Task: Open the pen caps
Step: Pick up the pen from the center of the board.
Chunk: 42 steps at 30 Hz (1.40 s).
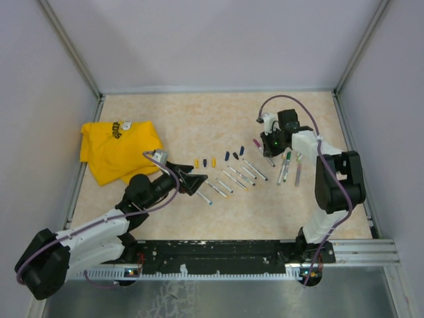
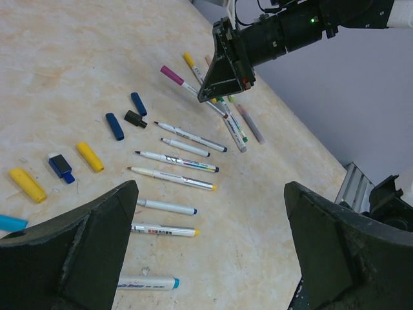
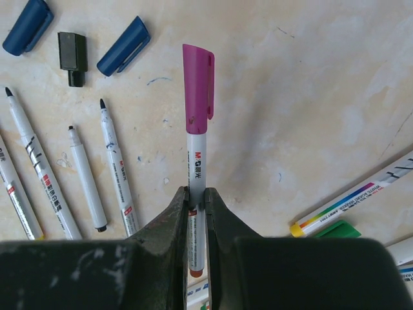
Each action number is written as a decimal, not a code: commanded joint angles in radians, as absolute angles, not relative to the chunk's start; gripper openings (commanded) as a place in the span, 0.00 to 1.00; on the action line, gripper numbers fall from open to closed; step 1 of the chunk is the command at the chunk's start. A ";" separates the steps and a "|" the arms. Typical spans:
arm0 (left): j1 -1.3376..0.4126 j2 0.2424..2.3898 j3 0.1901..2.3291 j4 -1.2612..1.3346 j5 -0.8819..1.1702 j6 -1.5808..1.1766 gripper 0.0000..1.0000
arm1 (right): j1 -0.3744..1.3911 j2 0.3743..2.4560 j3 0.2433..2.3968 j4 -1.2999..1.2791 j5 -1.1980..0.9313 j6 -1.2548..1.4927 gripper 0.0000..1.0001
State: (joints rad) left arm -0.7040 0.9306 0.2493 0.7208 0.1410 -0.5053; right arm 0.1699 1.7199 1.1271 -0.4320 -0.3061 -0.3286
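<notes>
**Desk:** How far along are we?

**Me:** More than halfway, I'd say. Seven or so bare pens (image 2: pixel 174 159) lie in a row mid-table with their tips showing. Their caps (image 2: pixel 115 126) lie loose just on the far side of the row: blue, black and yellow.

**Desk:** And the hands?

**Me:** My right gripper (image 3: pixel 197 200) is pressed tight on the barrel of a magenta pen (image 3: pixel 195 161). The magenta cap (image 3: pixel 197 81) is on and points left, toward the other arm. My left gripper (image 2: pixel 210 190) is spread wide and holds nothing. It hovers over the near left end of the row, well apart from that cap.

**Desk:** What's left?

**Me:** This pen, then the capped bunch (image 1: pixel 286 165) on the right, just beside the right gripper. I can see green and yellow caps among them. It's three or four pens, I think, but the arm hides part of the pile, so I can't be sure.

**Desk:** Next move?

**Me:** I expect to bring the left jaws across to the magenta cap and pull it straight off the barrel.
</notes>
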 commanded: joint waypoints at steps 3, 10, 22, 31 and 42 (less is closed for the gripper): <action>-0.695 0.971 0.233 0.832 0.184 -0.539 1.00 | 0.176 1.618 1.118 -0.386 -0.365 -0.315 0.00; -0.694 0.997 0.230 0.873 0.191 -0.551 1.00 | 0.176 1.588 1.103 -0.369 -0.421 -0.305 0.00; -0.693 1.019 0.231 0.905 0.194 -0.565 1.00 | 0.186 1.548 1.084 -0.352 -0.504 -0.291 0.00; -0.691 1.026 0.240 0.907 0.190 -0.566 1.00 | 0.195 1.536 1.079 -0.349 -0.518 -0.290 0.00; -0.690 1.050 0.255 0.916 0.193 -0.568 1.00 | 0.207 1.525 1.076 -0.347 -0.533 -0.287 0.00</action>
